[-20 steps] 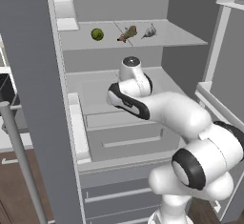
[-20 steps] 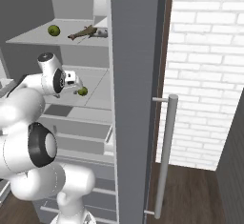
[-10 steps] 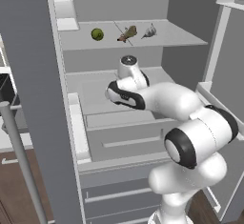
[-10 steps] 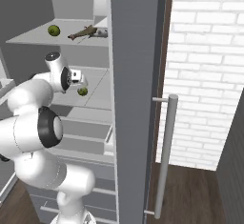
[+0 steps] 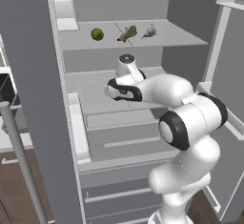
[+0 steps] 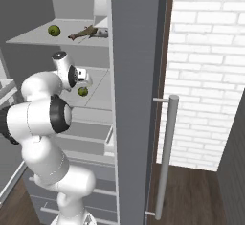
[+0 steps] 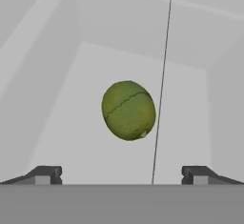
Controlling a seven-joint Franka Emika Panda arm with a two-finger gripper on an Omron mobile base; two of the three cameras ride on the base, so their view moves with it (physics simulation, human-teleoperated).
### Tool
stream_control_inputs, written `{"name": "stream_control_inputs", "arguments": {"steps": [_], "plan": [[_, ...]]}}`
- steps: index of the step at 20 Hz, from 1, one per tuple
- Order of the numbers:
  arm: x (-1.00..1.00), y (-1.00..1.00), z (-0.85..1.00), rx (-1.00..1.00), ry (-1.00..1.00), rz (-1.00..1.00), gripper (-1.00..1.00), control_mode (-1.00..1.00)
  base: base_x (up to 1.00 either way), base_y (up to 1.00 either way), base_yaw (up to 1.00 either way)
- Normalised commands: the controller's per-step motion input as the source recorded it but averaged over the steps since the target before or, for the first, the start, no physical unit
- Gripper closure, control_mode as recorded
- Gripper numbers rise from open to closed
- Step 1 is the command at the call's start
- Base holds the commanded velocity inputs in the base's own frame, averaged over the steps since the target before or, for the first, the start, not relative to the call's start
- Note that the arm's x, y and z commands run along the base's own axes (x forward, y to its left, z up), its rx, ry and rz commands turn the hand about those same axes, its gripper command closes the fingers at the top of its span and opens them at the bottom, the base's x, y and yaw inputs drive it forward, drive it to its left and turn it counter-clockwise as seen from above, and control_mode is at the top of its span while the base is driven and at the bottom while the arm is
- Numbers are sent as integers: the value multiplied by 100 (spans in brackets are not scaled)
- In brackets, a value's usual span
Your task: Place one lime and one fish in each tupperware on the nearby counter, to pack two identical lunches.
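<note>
Three items in a row on the upper fridge shelf [image 5: 181,35] in the left base view: lime [image 5: 97,34] at left, brown-olive fish [image 5: 127,33] in the middle, silvery grey fish [image 5: 150,31] at right. Below, arm reaching in over the lower shelf [image 5: 95,94], wrist hiding whatever lies ahead of it.

From the right base view, same shelf [image 6: 28,38] with lime [image 6: 53,30] and both fish, brown one [image 6: 82,32] just beside the grey one [image 6: 101,33]. Second lime [image 6: 83,92] resting on the lower shelf [image 6: 100,87], just below and in front of the gripper [image 6: 88,79].

Through the hand view, second lime [image 7: 128,110] centred ahead on the pale shelf floor [image 7: 66,142], between the lines of the two fingertips [image 7: 45,174] but apart from them. Gripper [image 7: 121,175] spread wide, holding nothing.
</note>
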Motion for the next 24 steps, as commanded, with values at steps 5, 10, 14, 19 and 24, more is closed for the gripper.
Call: {"name": "stream_control_inputs", "arguments": {"steps": [5,10,14,19,24], "plan": [[35,0,-31,0,0,0,-100,-100,0,0,0],[36,0,-23,0,0,0,-100,-100,0,0,0],[32,0,-19,0,1,0,-100,-100,0,0,0],[9,0,-33,0,7,0,100,-100,0,0,0],[0,0,-34,0,4,0,100,-100,0,0,0]]}}
